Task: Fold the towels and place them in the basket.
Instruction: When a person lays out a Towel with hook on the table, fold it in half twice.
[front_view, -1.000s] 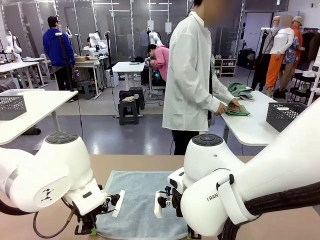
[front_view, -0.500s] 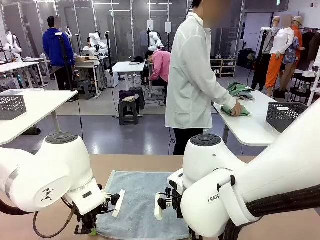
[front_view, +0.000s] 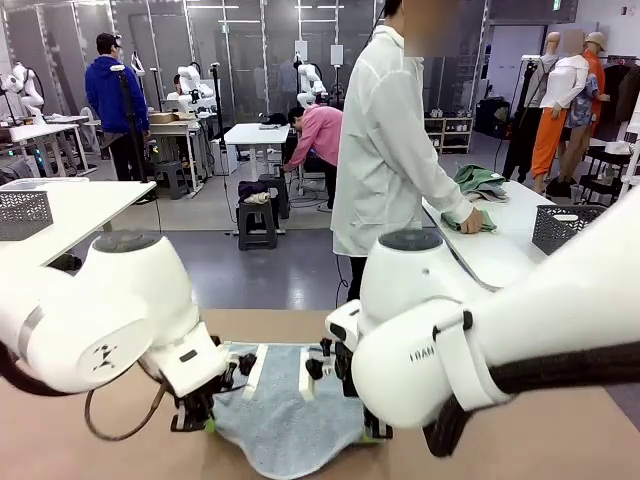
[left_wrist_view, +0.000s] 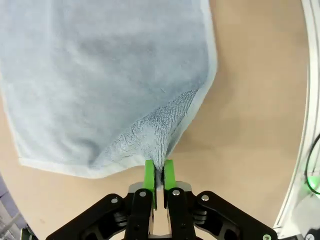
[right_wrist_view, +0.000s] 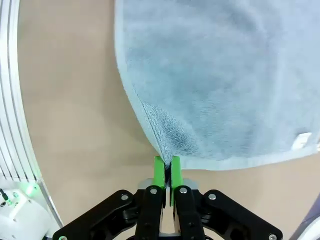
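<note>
A light blue-grey towel lies on the tan table between the two arms, its near edge lifted off the surface. In the left wrist view the left gripper is shut on a near corner of the towel, which bunches at the green pads. The right wrist view has the right gripper shut on the other near corner of the towel; a small white tag sits at its edge. From the front, the left gripper is at the towel's left side and the right gripper at its right. Grey baskets are in view on the white tables at the left and right.
A person in a white coat stands beyond the table's far edge, turned to a side table with green cloths. Bare tan tabletop lies on both sides of the towel.
Both arms have risen and moved toward the table's far side, lifting the towel's near corners so its near edge comes off the table. The person has turned farther to the side table.
</note>
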